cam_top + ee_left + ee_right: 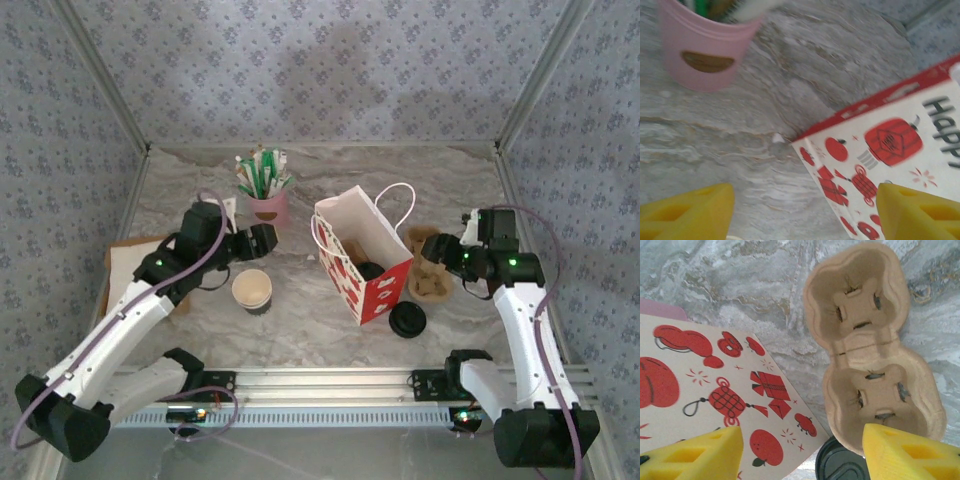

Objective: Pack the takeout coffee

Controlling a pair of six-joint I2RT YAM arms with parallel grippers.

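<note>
The cup (252, 290) is sitting left of the bag (372, 286). The left gripper (262, 240) and right gripper (435, 248) are hanging released, flanking it.

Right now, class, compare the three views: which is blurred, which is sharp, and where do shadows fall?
Left wrist: blurred, the pink cup and the bag smeared. Right wrist: sharp on the cup carrier. Top external: even light, a broad soft shadow on the back wall.
</note>
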